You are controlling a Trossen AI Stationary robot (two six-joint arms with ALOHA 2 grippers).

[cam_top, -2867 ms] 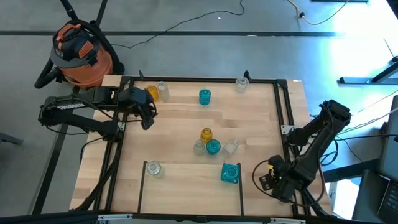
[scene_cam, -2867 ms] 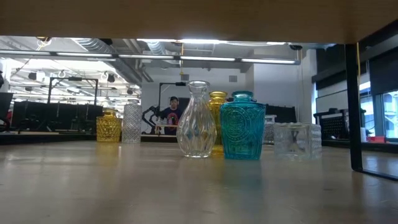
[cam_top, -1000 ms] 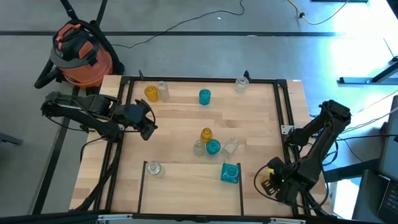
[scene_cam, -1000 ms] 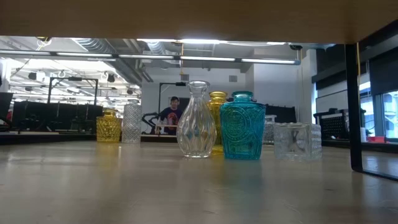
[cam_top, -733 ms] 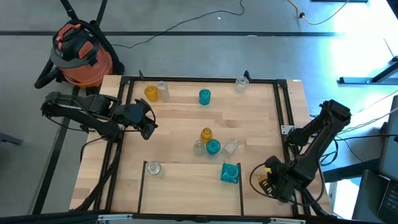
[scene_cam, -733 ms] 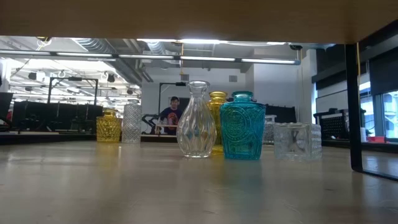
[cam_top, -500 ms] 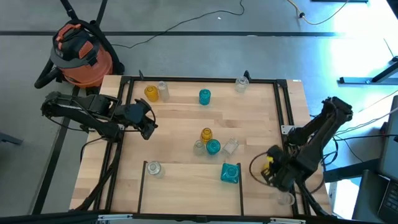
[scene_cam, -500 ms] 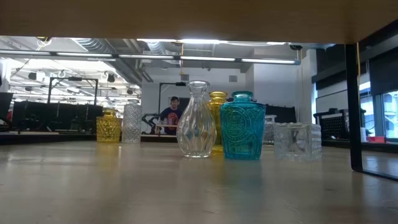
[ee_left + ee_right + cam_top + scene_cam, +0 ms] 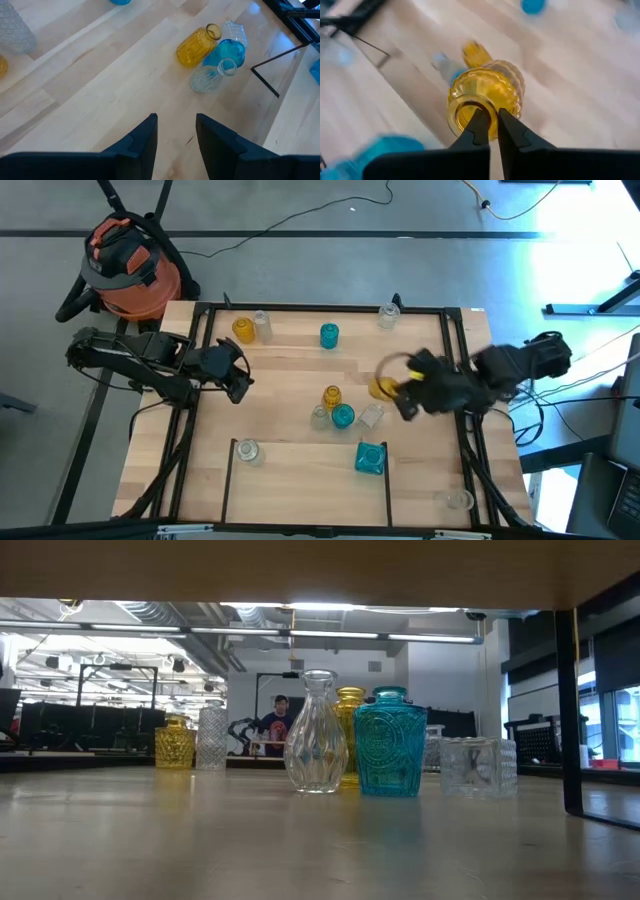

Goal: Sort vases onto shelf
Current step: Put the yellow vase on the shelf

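Over the table top, right of centre, I am carrying an amber vase with my right tool; its two fingers are clenched on the rim, one inside the mouth, one outside. The vase is hanging mid-air, just beside the central cluster: tall amber vase, teal round vase, clear bottle vase, clear square vase. My left tool is waiting at the left edge of the surface, fingers partly apart, grasping nothing.

Risk, as I judge it: a rim pinch is thin; the vase may swing or slip on a quick move. Descending too near the cluster could topple its neighbours.
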